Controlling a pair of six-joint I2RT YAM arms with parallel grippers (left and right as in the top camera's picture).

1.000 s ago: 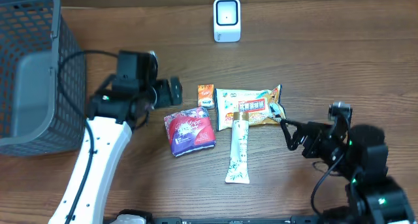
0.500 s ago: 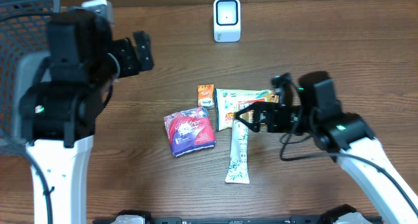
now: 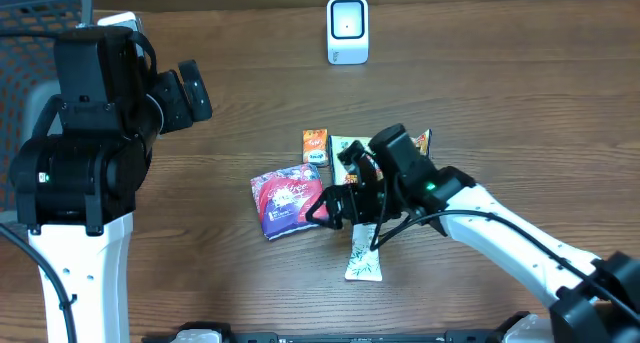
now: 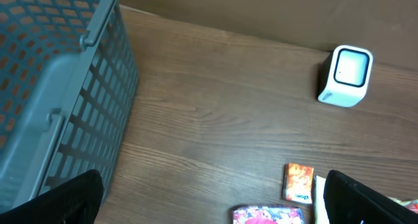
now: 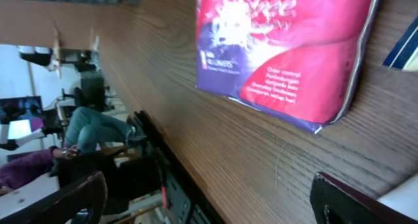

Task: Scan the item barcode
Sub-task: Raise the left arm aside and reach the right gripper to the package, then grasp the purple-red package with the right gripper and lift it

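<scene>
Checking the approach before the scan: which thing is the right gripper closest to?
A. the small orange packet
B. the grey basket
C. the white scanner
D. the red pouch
D: the open right gripper sits at the edge of the red pouch, which shows in the upper middle of its wrist view.

The left gripper [image 3: 200, 93] is held raised with jaws spread wide, while the right gripper [image 3: 314, 207] is stretched leftward, jaws likewise parted.
</scene>
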